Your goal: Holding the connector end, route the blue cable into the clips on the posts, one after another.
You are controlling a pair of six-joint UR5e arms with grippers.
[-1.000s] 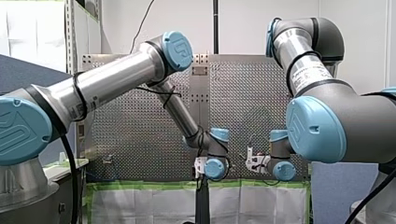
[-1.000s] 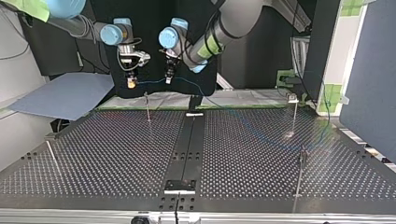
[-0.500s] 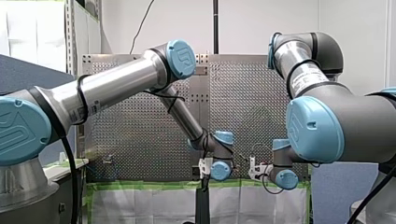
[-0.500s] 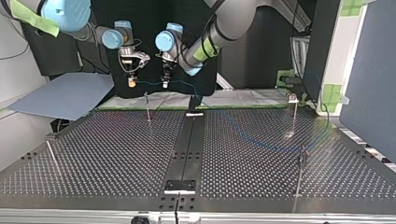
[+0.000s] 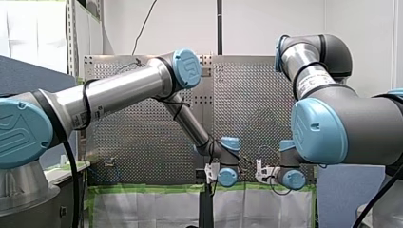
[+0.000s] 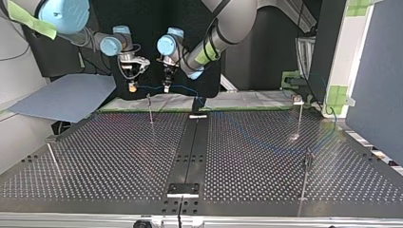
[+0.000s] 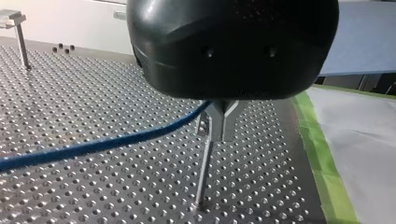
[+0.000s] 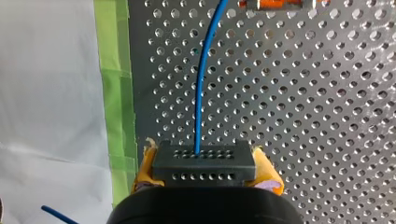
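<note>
The right gripper (image 6: 132,87) is pinching the connector (image 8: 204,161) while the left gripper (image 7: 223,122) is squeezing the cable (image 7: 93,148) further along, apparently so that a taut span hangs above the post (image 6: 150,109) near the taped edge of the table (image 6: 119,156).

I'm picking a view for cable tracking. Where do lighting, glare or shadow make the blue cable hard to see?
Top view: the blue cable is faint against the dark backdrop and among glinting holes of the table. Left wrist view: cable bright, body of my left gripper dark. Right wrist view: even light, cable and connector plain.
</note>
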